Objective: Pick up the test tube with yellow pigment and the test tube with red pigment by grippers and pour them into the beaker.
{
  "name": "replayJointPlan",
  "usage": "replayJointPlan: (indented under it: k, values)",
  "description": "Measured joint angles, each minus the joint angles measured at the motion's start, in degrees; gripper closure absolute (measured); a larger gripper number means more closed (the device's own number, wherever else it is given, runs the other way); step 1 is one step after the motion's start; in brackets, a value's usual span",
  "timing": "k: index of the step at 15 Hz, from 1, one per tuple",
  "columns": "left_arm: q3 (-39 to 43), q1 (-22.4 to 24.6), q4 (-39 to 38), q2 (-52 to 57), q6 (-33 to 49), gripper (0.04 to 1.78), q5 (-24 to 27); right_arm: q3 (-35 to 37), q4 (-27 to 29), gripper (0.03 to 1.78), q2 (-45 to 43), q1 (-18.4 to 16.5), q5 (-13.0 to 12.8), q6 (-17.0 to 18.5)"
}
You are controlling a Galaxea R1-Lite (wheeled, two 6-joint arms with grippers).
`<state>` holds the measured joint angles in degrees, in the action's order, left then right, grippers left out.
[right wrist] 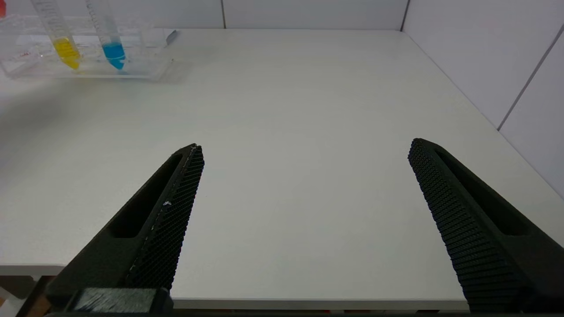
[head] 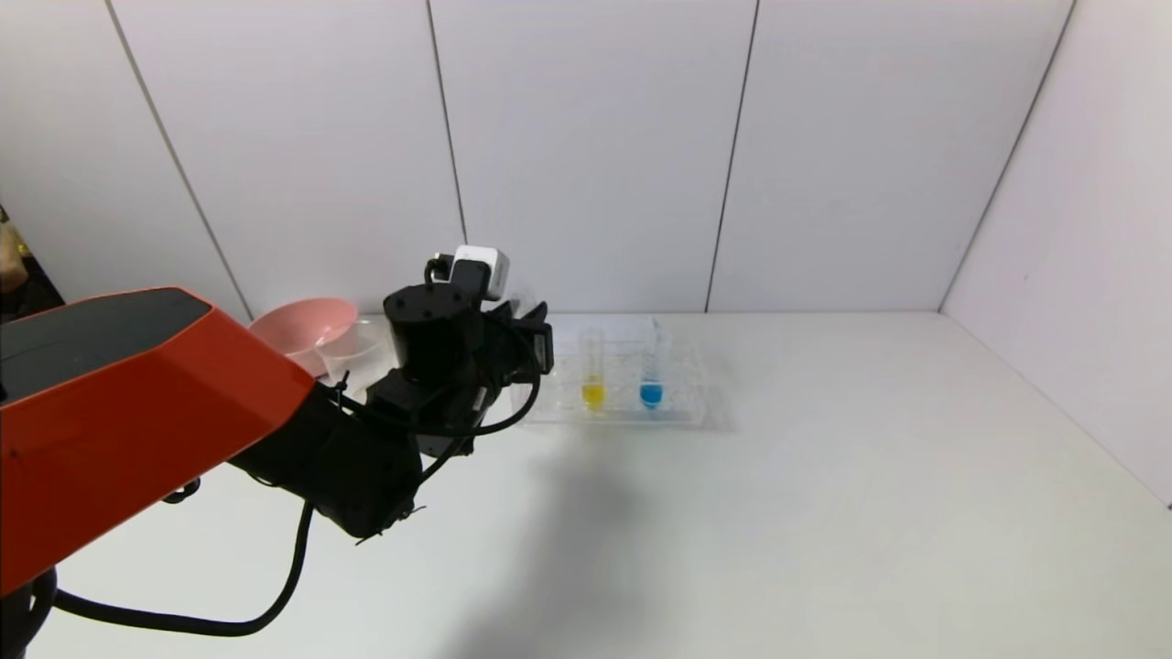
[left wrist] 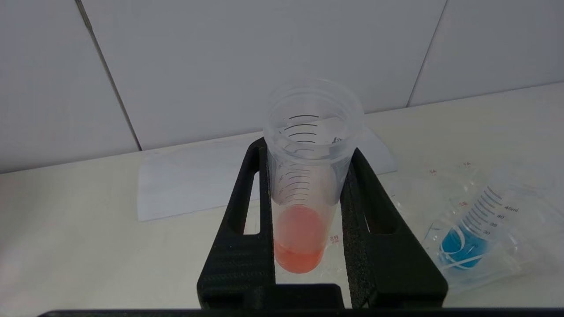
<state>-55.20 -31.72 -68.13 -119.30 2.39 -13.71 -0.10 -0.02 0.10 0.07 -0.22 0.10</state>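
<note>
The left gripper [left wrist: 306,176] is clenched on the test tube with red pigment [left wrist: 304,193], one black finger [left wrist: 246,220] pressed to each side of the clear wall, with the red-orange liquid pooled in the round tip between them. In the head view the left gripper [head: 526,343] stands at the left end of the clear rack [head: 678,412], at the back of the white table [head: 824,503]. The test tube with yellow pigment [head: 592,371] stands upright in the rack, and a like tube with blue liquid [head: 651,366] stands just beside it on the right. A pink bowl [head: 307,329] sits behind the left arm near the wall, with a clear beaker [head: 352,352] just beside it, partly hidden by the arm. The right gripper [right wrist: 304,207] hovers above the near part of the table, well apart from the rack [right wrist: 145,66], its fingers [right wrist: 176,207] spread wide and holding nothing.
</note>
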Motion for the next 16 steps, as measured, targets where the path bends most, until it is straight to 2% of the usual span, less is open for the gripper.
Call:
replayJointPlan:
  k: [11, 16]
  values:
    - [0.62, 0.00, 10.39, 11.42, -2.83, 1.37, -2.51, 0.00, 0.00, 0.11, 0.00, -0.05, 0.00, 0.00]
    - [4.99, 4.07, 12.41, 17.65, -3.18, 1.37, -2.27, 0.00, -0.02, 0.11, 0.00, -0.02, 0.00, 0.01]
